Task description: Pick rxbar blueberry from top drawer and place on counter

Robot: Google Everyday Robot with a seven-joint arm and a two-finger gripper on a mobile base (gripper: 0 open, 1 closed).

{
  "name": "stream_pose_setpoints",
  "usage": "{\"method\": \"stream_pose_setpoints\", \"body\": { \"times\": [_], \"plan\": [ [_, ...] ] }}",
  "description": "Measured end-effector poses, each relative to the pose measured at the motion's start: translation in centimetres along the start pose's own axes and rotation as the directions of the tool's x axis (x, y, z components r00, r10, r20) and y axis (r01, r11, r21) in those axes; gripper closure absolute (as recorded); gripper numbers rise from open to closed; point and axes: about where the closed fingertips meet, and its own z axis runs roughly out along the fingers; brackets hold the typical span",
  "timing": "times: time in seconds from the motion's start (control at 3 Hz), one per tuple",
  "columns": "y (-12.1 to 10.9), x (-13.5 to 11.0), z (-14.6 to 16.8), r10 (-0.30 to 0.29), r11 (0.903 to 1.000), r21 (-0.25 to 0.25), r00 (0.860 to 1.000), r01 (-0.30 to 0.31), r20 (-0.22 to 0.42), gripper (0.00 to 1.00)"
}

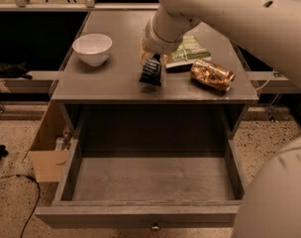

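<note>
The rxbar blueberry, a small dark bar with pale text, hangs upright over the front middle of the counter, its lower end at or just above the surface. My gripper reaches down from the big white arm and is shut on the bar's upper end. The top drawer stands pulled out below the counter, its grey floor bare, with a small round knob on its front.
A white bowl sits on the counter's left side. A green snack bag and a crinkly golden-brown packet lie to the right of the bar. A cardboard box stands on the floor left of the drawer.
</note>
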Motion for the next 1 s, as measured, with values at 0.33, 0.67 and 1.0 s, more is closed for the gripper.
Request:
{"method": "stream_pose_setpoints", "body": {
  "times": [0.33,0.67,1.0],
  "plan": [
    [0.0,0.0,0.0,0.0,1.0,0.0,1.0,0.0,0.0,1.0],
    [0.0,0.0,0.0,0.0,1.0,0.0,1.0,0.0,0.0,0.8],
    [0.0,0.0,0.0,0.0,1.0,0.0,1.0,0.0,0.0,0.57]
  ]
}}
